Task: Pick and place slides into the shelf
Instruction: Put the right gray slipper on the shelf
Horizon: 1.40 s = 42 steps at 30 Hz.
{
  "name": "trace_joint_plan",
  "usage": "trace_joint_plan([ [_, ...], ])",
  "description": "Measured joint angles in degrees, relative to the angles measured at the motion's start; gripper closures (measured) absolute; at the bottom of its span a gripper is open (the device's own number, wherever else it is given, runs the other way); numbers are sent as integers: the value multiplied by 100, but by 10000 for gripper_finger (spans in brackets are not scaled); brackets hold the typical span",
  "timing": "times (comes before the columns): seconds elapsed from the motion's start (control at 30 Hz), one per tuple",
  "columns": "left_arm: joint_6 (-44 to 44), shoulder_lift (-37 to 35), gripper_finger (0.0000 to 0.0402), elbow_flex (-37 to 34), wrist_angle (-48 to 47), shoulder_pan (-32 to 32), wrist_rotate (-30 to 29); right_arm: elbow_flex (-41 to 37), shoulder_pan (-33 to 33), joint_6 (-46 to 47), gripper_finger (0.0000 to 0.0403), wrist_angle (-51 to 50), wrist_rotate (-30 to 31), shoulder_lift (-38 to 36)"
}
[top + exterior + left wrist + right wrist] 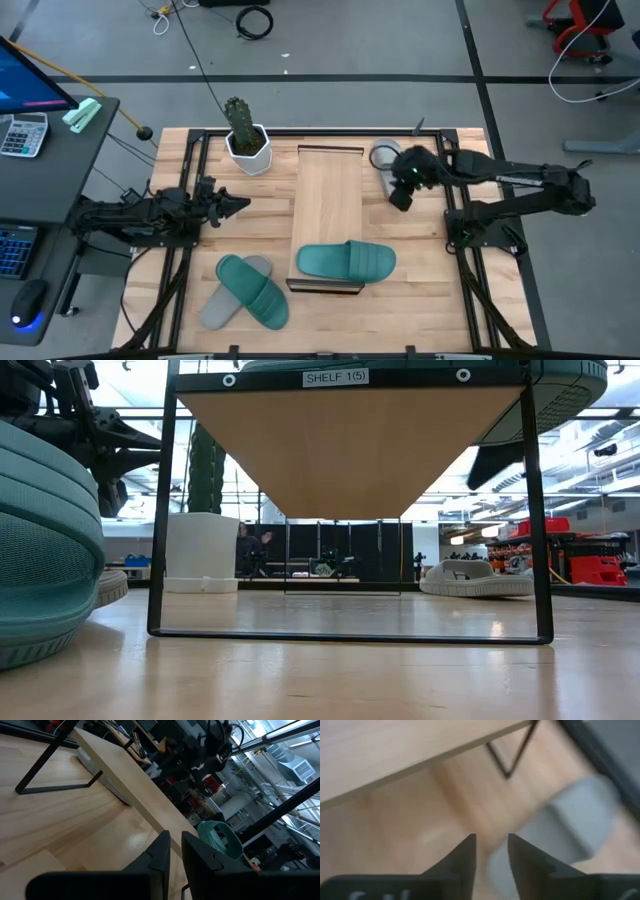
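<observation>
The shelf (328, 200) is a light-wood board on dark rails in the middle of the table. One teal slide (346, 262) lies across its near end. A second teal slide (252, 290) rests on top of a grey slide (218, 306) on the table, near the shelf's left side. Another grey slide (383, 157) lies sole-down by the shelf's far right corner. My right gripper (400, 196) hovers just near of that slide, fingers a little apart, holding nothing. My left gripper (243, 205) is left of the shelf, slightly open and empty.
A cactus in a white pot (245, 140) stands at the far left of the shelf. Dark frame rails (190, 250) run along both table sides under the arms. A desk with a keyboard and calculator (25, 135) sits beyond the left edge.
</observation>
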Motion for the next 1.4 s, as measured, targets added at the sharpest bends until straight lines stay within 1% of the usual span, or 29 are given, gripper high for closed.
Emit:
trace_joint_plan([
  [0.13, 0, 0, 349, 0, 0, -1, -2, 226, -341, -683, 227, -86, 347, 455],
  [0.27, 0, 2, 349, 0, 0, -1, -4, 214, -672, -1168, 188, -216, 493, 874],
  [0.37, 0, 0, 349, 0, 0, 1, -7, 207, -920, -1378, 166, -243, 640, 1206],
  [0.47, 78, 1, 349, 0, 0, -1, -7, 207, -1152, -1474, 153, -187, 671, 1446],
  [0.63, 92, 0, 349, 0, 0, 0, -9, 202, -1359, -1670, 150, -124, 674, 1657],
  [0.9, 99, 0, 349, 0, 0, 0, -9, 202, -1619, -1732, 155, 667, 723, 1873],
  [1.4, 109, 0, 349, -2, 0, 0, -9, 200, -2041, -2117, 146, 750, 568, 2490],
])
